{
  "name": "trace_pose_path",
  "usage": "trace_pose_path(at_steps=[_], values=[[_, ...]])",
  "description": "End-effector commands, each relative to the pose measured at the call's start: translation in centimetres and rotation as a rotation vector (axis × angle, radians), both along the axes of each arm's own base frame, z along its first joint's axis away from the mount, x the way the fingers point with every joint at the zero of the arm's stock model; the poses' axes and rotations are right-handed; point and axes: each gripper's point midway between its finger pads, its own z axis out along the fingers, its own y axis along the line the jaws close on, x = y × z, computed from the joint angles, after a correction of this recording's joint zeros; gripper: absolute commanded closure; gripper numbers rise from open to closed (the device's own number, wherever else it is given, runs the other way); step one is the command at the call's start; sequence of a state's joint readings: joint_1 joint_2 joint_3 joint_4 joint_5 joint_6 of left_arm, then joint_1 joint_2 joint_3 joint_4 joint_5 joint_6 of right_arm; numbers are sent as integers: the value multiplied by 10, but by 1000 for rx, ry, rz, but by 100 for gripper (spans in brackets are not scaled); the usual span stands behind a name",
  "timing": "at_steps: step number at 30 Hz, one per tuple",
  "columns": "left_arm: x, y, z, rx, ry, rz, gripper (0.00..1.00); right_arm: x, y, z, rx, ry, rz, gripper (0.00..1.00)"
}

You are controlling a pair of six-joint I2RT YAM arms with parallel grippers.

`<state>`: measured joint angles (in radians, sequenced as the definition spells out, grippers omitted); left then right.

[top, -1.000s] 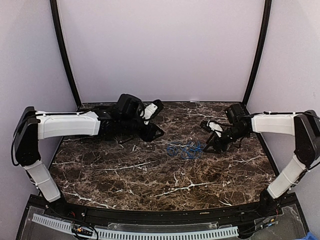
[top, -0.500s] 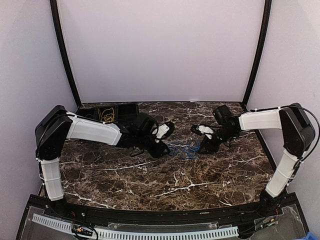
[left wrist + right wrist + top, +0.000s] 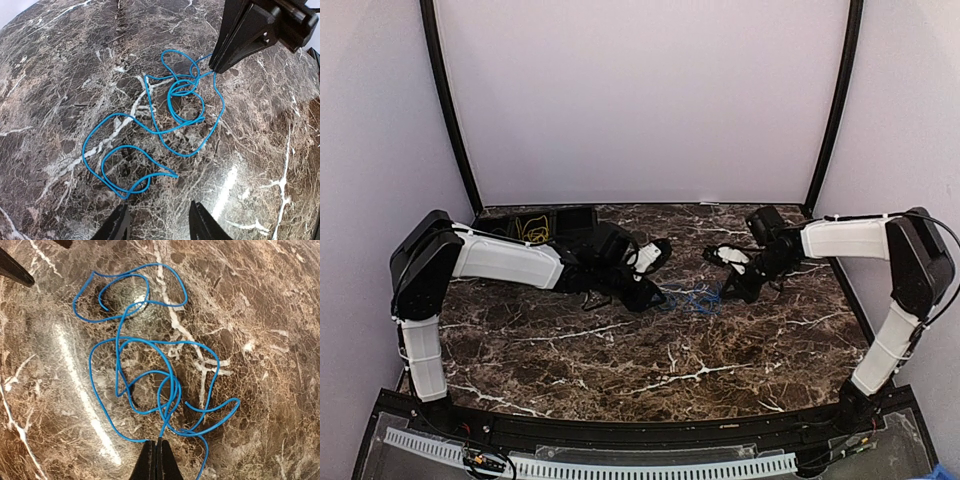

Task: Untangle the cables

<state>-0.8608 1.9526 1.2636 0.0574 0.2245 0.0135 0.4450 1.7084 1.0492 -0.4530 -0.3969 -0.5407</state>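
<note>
Toward the far edge of the surface (image 3: 620, 370), mid-width: right pinch set on blue cable

Blue cable (image 3: 165, 130) lies flat in loose, overlapping loops between the two arms. Yellow cable (image 3: 533, 232) sits well apart in the far-left corner, partly behind the left arm.

Right fingers (image 3: 156, 462) are closed tight on a bunch of blue strands at the bundle's right side, tips down at the surface. Left fingers (image 3: 119, 226) stand roughly half open and empty, hovering over the bundle's left side and touching nothing that I can see.

Step in hand, as I read it: anchoring one side of the blue bundle so its loops can be drawn out. The next move likely calls for the left fingers to drop onto a free loop or the loose end, close, then pull apart slowly. Risk: crossings tightening into a knot.
</note>
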Motion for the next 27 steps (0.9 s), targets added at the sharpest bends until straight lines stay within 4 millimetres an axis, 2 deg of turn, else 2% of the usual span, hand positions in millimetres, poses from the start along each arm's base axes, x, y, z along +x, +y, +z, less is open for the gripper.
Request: trace_pose_path(at_steps=[1,3,7,8,9,10,11,12,13,16,19,20,21,22,23,24,25,26,27], values=[[-3,-12,37,-85,-43,-25,57,-6,14,62,112,-63,59,100],[-7,-16,46,-111,-60,-38,57,-13,17,85,154,-86,85,100],[-14,-25,78,-200,-126,-66,57,-22,21,129,214,-127,117,100],[-19,-26,88,-231,-127,-64,57,-23,22,140,229,-134,122,100],[-21,-29,109,-287,-165,-70,56,-26,23,149,247,-139,131,100],[-27,-29,112,-305,-172,-77,56,-29,24,157,265,-137,142,100],[-27,-30,133,-363,-221,-78,55,-32,26,165,282,-136,153,100],[-33,-31,136,-379,-233,-87,54,-35,28,173,302,-135,164,100],[-35,-32,155,-435,-277,-92,53,-37,30,180,320,-132,171,100],[-44,-37,179,-519,-333,-123,52,-41,34,199,360,-140,187,100],[-52,-46,189,-564,-354,-157,50,-43,36,217,391,-156,199,100],[-51,-48,196,-584,-382,-154,50,-45,37,224,407,-159,209,100],[-52,-53,194,-586,-392,-159,49,-47,39,231,422,-160,220,100],[-50,-56,203,-615,-419,-155,48,-48,40,238,437,-165,230,100],[-48,-62,195,-611,-417,-158,48,-50,41,245,451,-171,240,100],[-46,-67,205,-641,-441,-155,47,-51,42,253,464,-179,248,100],[-41,-75,197,-638,-439,-154,48,-52,43,264,480,-193,259,100],[-38,-79,199,-659,-457,-149,49,-54,44,272,493,-203,269,100],[-33,-86,186,-652,-449,-146,50,-55,44,282,505,-218,276,100]])
